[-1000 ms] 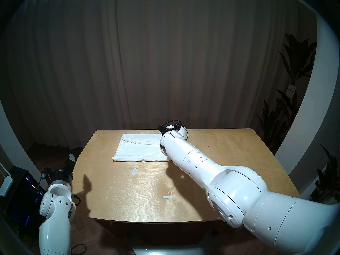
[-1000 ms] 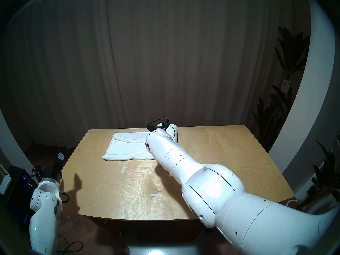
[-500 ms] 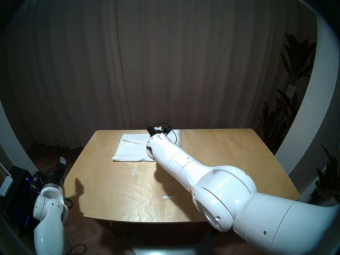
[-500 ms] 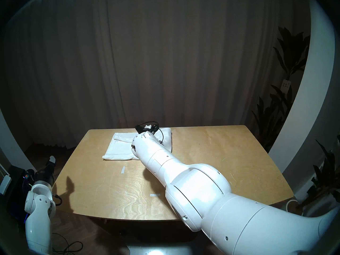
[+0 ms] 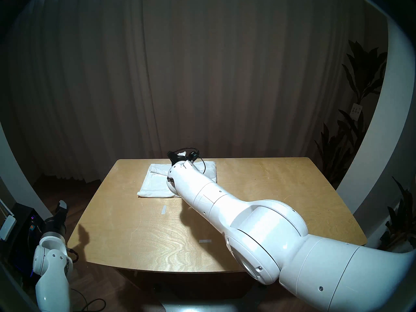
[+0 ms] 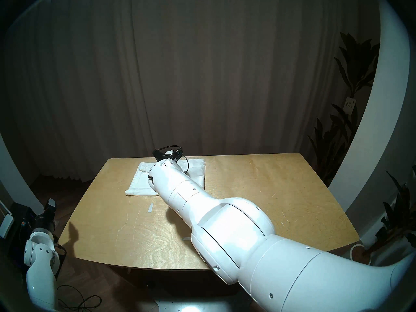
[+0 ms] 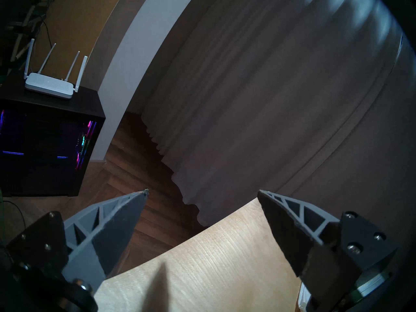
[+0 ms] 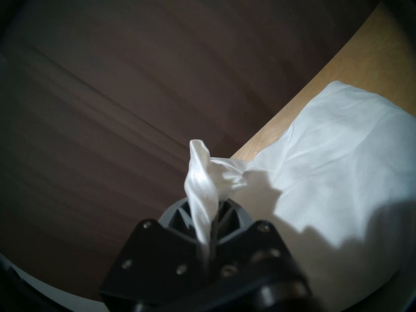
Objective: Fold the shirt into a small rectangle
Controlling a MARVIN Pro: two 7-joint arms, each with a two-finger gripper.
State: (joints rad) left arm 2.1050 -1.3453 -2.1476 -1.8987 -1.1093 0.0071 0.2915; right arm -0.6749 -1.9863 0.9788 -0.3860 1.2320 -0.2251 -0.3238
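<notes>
Right hand (image 8: 203, 214) (clamped) on shirt (image 8: 326, 169)

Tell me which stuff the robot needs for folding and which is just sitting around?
For the job:
- shirt, partly folded on the table
- right claw, pinching a shirt corner
- left claw, open, off to the side

Just lying about:
- two tape strips
- router on a black box
- plants
- curtain

The shirt (image 5: 157, 183) is white, partly folded, and lies flat at the far side of the table. Its right end is doubled over toward the left, and 1 bunched, twisted corner (image 8: 202, 176) is lifted off the surface.
</notes>
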